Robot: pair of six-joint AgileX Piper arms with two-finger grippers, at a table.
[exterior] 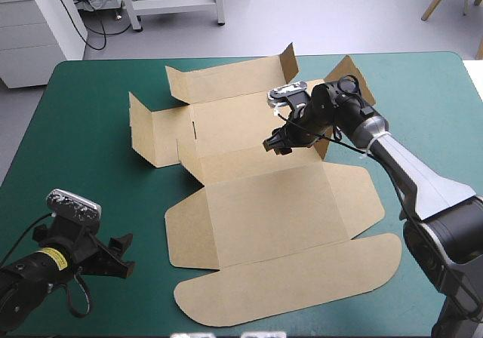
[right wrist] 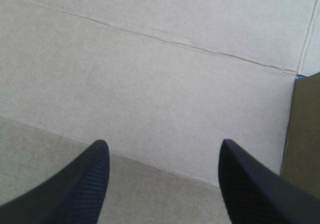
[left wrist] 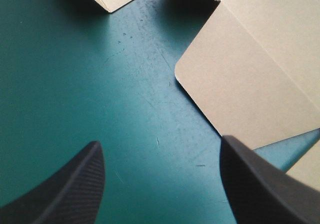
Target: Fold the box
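Observation:
The brown box [exterior: 256, 179] lies as a cut sheet in the middle of the teal-green table, its far and left walls raised, the near panels and rounded lid flaps flat. My right gripper [exterior: 277, 143] hovers open over the box's inner floor [right wrist: 160, 84], close to a crease line and the raised right wall [right wrist: 305, 129]. My left gripper [exterior: 121, 256] rests open at the table's near left, above bare cover, with a rounded flap of the box [left wrist: 260, 79] just ahead of its fingers.
The teal-green cover [exterior: 83, 149] shows bare to the left of the box and along the far right [exterior: 430, 96]. A white cabinet [exterior: 38, 29] stands beyond the table's far left corner.

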